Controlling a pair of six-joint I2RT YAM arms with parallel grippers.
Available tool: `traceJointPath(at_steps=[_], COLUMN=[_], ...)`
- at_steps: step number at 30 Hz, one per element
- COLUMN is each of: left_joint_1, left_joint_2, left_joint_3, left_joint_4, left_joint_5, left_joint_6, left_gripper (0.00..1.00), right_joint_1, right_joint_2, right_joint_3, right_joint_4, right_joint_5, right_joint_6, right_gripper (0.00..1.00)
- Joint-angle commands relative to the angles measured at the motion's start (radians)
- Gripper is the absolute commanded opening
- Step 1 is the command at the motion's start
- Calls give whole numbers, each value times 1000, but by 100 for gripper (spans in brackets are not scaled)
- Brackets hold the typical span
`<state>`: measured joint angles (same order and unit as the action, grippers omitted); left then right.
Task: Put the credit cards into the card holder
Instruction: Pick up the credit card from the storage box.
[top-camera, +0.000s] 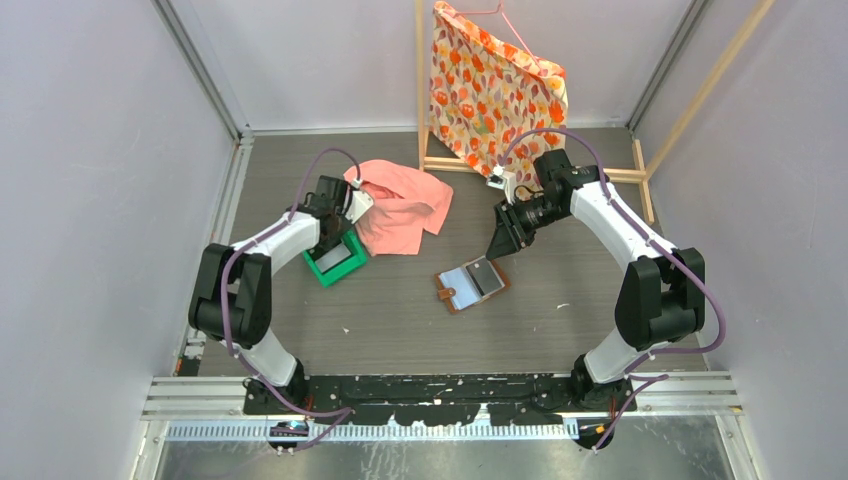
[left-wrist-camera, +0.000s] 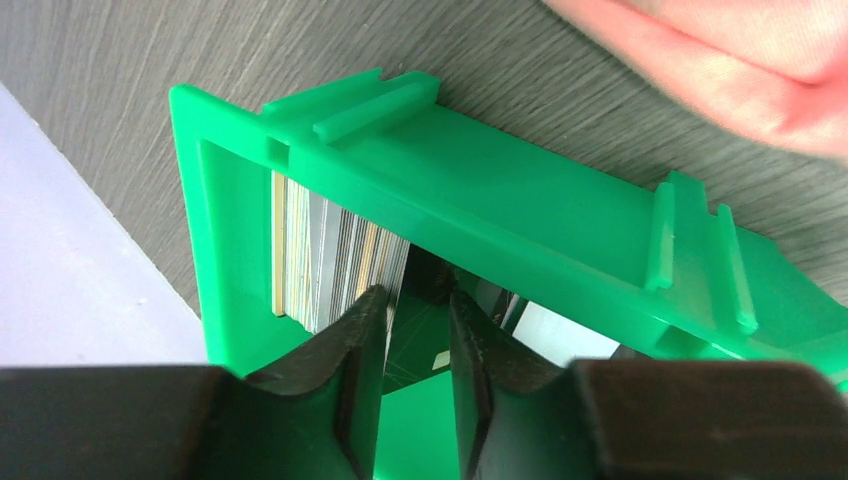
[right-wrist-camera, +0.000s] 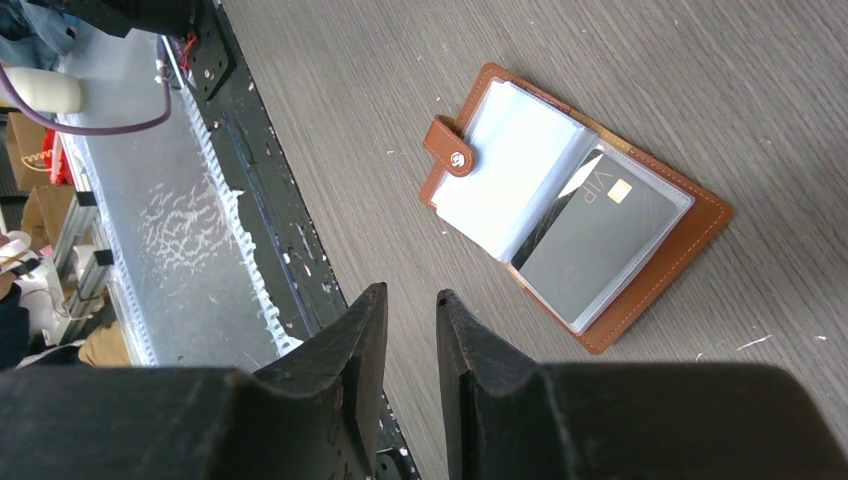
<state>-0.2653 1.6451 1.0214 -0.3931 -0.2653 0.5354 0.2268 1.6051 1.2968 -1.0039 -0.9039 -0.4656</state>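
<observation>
The card holder (top-camera: 470, 285) is a brown wallet lying open at mid-table. In the right wrist view (right-wrist-camera: 480, 95) its pale pockets show, with a grey card (right-wrist-camera: 590, 245) in the right one. Several more credit cards (left-wrist-camera: 325, 260) stand on edge in a green tray (top-camera: 322, 270). My left gripper (left-wrist-camera: 418, 300) reaches into the tray (left-wrist-camera: 500, 190) with its jaws a little apart. Its left finger (left-wrist-camera: 365, 330) rests against the end card of the stack, and I see nothing gripped. My right gripper (right-wrist-camera: 408, 298) hovers just behind the wallet, jaws slightly apart and empty; it also shows in the top view (top-camera: 497, 245).
A pink cloth (top-camera: 405, 205) lies right behind the tray and shows in the left wrist view (left-wrist-camera: 740, 60). A floral cloth (top-camera: 490, 85) hangs on a wooden frame (top-camera: 640, 172) at the back. The arms' black mounting rail (top-camera: 440, 395) runs along the near edge.
</observation>
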Motion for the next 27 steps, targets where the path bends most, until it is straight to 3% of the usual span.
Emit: traceJointPath(at_steps=[1, 8, 11, 27], left_joint_1=[4, 4, 4, 9], left_joint_2=[-7, -43, -50, -101], left_joint_3=[-4, -12, -11, 5], left_joint_4=[7, 7, -1, -70], left_joint_5=[-5, -1, 10, 34], left_joint_6=[4, 8, 8, -5], left_gripper=[27, 12, 1, 0], right_joint_1=[-4, -4, -3, -3], right_joint_2=[-32, -32, -32, -31], right_joint_3=[13, 12, 11, 11], right_joint_4=[-7, -7, -7, -9], right_joint_5=[-27, -27, -27, -30], right_joint_6=[-15, -15, -15, -16], right_gripper=[30, 30, 30, 30])
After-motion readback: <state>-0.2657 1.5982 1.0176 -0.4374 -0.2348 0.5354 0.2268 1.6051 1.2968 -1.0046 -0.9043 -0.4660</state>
